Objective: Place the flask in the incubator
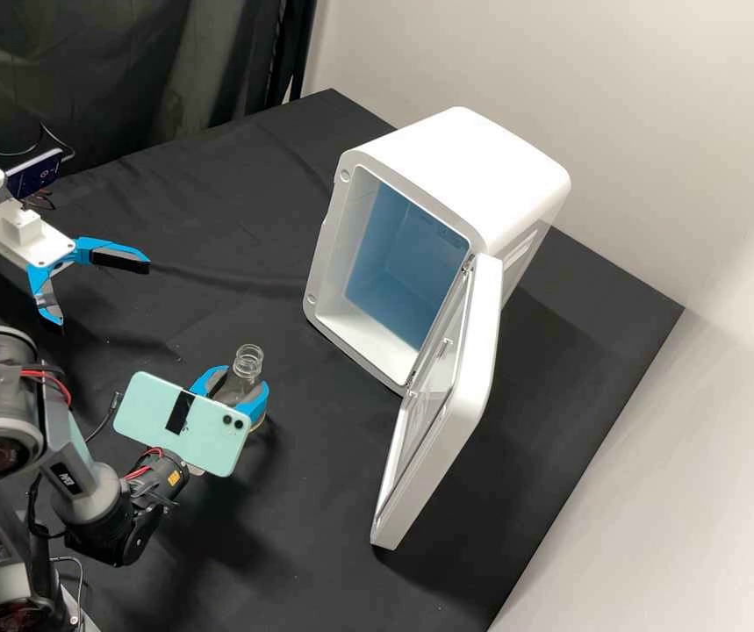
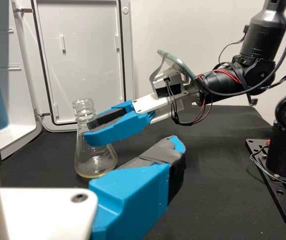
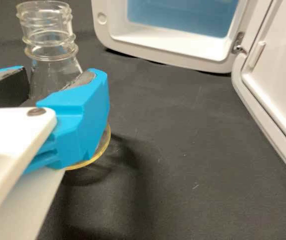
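**On the bench, flask standing in the right gripper's grip**

Before the incubator's open front, the flask point(image 1: 247, 373) is standing upright on the bench point(image 1: 219, 202), its mouth uncapped. The right gripper point(image 1: 232, 397) is closed on it: one blue finger is pressing each side of the glass cone just under the neck, and the base is resting on the black surface. A mint phone point(image 1: 188, 423) is riding on that arm's wrist, just behind the gripper.

Near the flask, the incubator point(image 1: 482, 175) is sitting with its blue interior facing the arms. Its door point(image 1: 447, 395) is hanging wide open on the side nearer the camera.

Well apart from the flask, the left gripper point(image 1: 100, 290) is hovering above the bench, its jaws gaping wide and holding nothing. It is pointing towards the flask and the incubator.
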You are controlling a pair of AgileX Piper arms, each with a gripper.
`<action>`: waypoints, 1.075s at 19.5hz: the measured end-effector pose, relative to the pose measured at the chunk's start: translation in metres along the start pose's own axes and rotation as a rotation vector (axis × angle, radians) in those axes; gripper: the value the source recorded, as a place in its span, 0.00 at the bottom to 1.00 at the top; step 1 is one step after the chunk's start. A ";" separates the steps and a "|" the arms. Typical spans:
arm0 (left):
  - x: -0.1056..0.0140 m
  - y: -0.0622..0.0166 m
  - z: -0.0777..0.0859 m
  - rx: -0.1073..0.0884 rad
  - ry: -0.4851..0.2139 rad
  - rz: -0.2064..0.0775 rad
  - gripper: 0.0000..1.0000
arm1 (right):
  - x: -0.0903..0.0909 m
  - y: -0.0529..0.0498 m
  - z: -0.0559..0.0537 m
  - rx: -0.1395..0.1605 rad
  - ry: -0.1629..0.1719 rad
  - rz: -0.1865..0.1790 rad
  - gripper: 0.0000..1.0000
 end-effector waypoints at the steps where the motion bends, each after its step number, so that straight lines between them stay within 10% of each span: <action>1: 0.000 0.0000 0.000 0.000 0.000 0.000 1.00 | -0.001 0.001 0.000 0.010 0.000 0.006 0.00; 4: 0.000 -0.0001 0.000 0.000 0.000 -0.001 1.00 | -0.001 0.001 -0.001 0.010 0.002 0.004 0.00; 5: 0.000 -0.0001 0.000 0.000 0.000 -0.001 1.00 | -0.001 0.001 -0.001 0.010 0.002 0.004 1.00; 21: 0.001 -0.0024 0.000 -0.004 -0.002 -0.012 1.00 | 0.004 0.001 -0.001 -0.003 -0.016 0.035 1.00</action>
